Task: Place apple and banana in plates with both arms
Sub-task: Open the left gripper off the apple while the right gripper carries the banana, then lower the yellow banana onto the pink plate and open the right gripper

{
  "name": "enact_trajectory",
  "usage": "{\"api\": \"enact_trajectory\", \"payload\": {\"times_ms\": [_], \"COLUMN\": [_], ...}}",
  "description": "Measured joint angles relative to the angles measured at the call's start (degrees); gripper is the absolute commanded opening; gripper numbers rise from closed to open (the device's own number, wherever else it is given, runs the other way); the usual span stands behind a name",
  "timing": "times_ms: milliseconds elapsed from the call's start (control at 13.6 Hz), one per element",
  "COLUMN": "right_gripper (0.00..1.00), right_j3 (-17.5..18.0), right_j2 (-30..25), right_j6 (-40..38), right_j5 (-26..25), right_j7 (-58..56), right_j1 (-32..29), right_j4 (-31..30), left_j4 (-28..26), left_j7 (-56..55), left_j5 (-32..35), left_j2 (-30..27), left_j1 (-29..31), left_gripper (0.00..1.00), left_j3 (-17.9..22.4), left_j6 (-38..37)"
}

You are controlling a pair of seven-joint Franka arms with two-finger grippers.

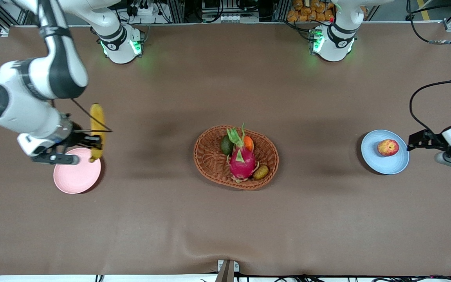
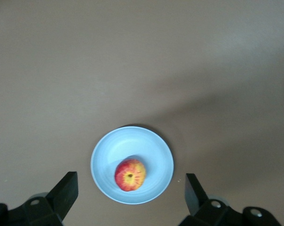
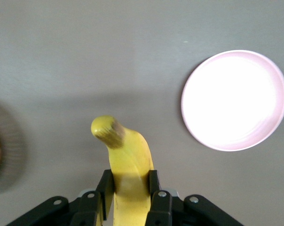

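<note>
The apple (image 1: 388, 147) sits on the blue plate (image 1: 370, 156) (left claw (image 2: 131, 195) spread, empty); right claw (image 3: 130, 181), beside the pink plate (image 1: 74, 182), grips the banana (image 1: 97, 129).

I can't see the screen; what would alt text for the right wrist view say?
The right gripper is shut on a yellow banana, held in the air above the brown table. An empty pale pink plate lies on the table off to one side.
</note>
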Motion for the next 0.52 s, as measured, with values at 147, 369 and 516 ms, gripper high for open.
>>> {"api": "enact_trajectory", "payload": {"times_ms": [147, 369, 516], "right_gripper": [0.13, 0.13, 0.15], "right_j3": [0.0, 0.1, 0.1], "right_j2": [0.7, 4.4, 8.1], "right_j6": [1.0, 3.5, 4.3], "right_j5": [0.0, 0.0, 0.0], "right_j7": [-5.0, -11.9, -15.9], "right_j1": [-3.4, -7.2, -9.9], "right_j4": [-1.0, -0.4, 1.1], "left_j4": [1.5, 2.6, 2.7], "left_j7": [-2.3, -9.3, -14.2], "left_j5": [-1.3, -1.3, -1.0], "left_j2": [-0.7, -3.8, -6.1], "left_j1": [0.0, -0.3, -0.4], "left_gripper": [1.00, 1.00, 1.00], "left_j3": [0.7, 0.4, 0.0], "left_j6": [-1.6, -7.4, -11.4]}}
